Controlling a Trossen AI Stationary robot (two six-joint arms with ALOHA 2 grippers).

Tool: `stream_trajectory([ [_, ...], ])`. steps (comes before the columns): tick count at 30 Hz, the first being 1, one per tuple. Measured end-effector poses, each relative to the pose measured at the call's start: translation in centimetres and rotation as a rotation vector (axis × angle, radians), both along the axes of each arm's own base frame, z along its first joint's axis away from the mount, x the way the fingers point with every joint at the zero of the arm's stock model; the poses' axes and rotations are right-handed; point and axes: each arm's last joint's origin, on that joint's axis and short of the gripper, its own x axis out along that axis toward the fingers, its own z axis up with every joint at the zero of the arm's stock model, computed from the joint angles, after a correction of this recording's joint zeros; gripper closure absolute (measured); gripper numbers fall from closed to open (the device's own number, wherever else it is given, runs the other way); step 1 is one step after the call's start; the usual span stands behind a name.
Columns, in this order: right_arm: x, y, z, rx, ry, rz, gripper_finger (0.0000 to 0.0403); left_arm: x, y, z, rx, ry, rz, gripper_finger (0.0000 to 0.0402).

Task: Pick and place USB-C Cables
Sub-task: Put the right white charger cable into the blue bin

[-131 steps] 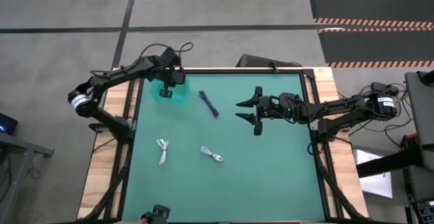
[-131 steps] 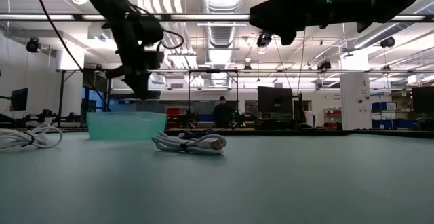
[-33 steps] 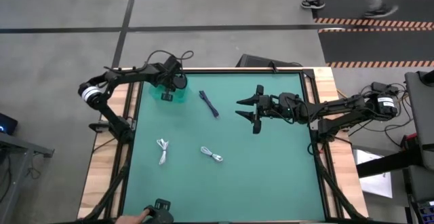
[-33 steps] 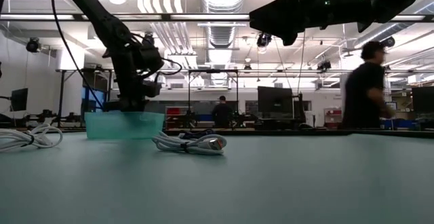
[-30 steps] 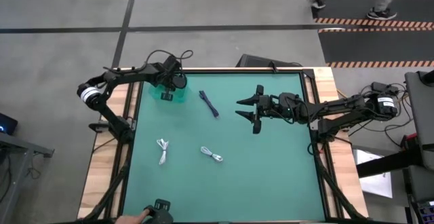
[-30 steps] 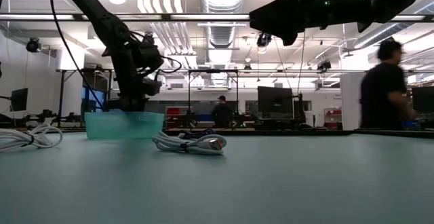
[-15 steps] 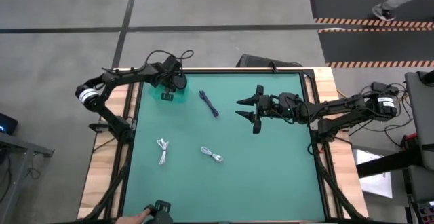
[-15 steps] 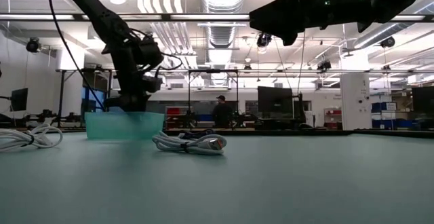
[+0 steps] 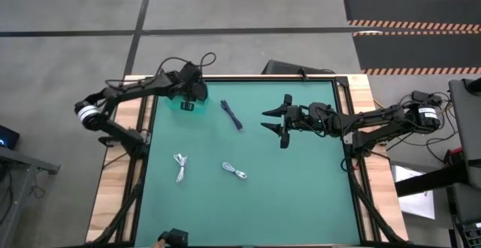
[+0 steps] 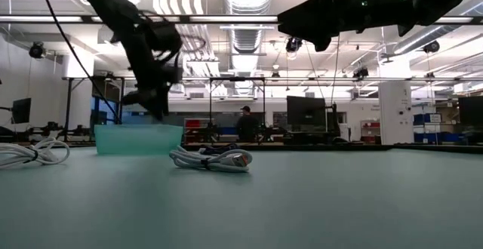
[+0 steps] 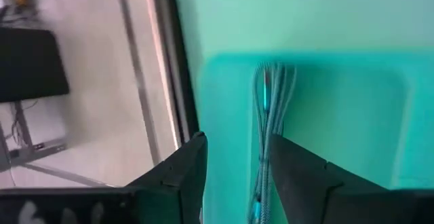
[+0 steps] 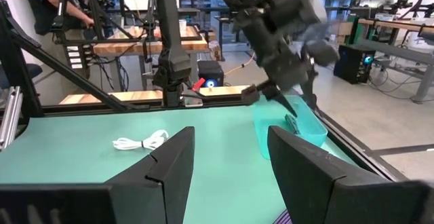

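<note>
So we've got the left gripper (image 9: 189, 96) hanging over the translucent teal tray (image 9: 183, 104) at the far-left corner of the green table (image 9: 301, 195), and its fingers (image 11: 182, 176) are spread apart with nothing between them. Looking down past those fingers, we can see one grey bundled cable (image 11: 270, 115) lying lengthwise on the tray floor, right below the gap but not gripped. From table height the left gripper (image 10: 155, 102) sits just above the tray's rim (image 10: 139, 139), clear of it as far as we can tell. Out on the mat there are three more USB-C cables: a dark one (image 9: 231, 115) lying diagonally just to the right of the tray, a white one (image 9: 180, 166) nearer the left edge toward the front, and another white one (image 9: 235, 171) close to the middle, well apart from each other. The low view shows a white bundle (image 10: 211, 159) up close and another white bundle (image 10: 30, 153) at the left edge. The right gripper (image 9: 275, 120) is parked in the air over the middle-right of the table, jaws wide and holding nothing, pointed toward the tray side. Through its wrist camera we see a white cable (image 12: 141, 142) on the mat.
</note>
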Motion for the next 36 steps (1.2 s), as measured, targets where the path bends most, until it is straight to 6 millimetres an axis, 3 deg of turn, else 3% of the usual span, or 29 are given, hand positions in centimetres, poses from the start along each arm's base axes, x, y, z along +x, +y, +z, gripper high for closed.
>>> stream_trajectory([
  [10,0.0,0.0,0.0,0.0,0.0,0.0,0.0227,1.1,-6.1,4.9,-0.132,-0.515,0.263,0.026],
  [17,0.2,0.0,0.6,-0.011,-0.017,0.0,0.0232,1.6,-10.3,6.1,-0.427,-0.803,0.489,0.026],
  [22,0.2,0.0,0.6,-0.022,-0.016,0.001,0.0232,2.1,-14.0,4.8,-0.69,-0.788,0.499,0.026],
  [28,0.2,0.0,0.6,-0.023,-0.016,0.001,0.0234,2.5,-18.6,3.4,-0.785,-0.673,0.385,0.026],
  [36,0.2,0.0,0.6,-0.034,-0.016,0.001,0.0237,2.9,-22.7,2.6,-0.997,-0.605,0.486,0.026],
])
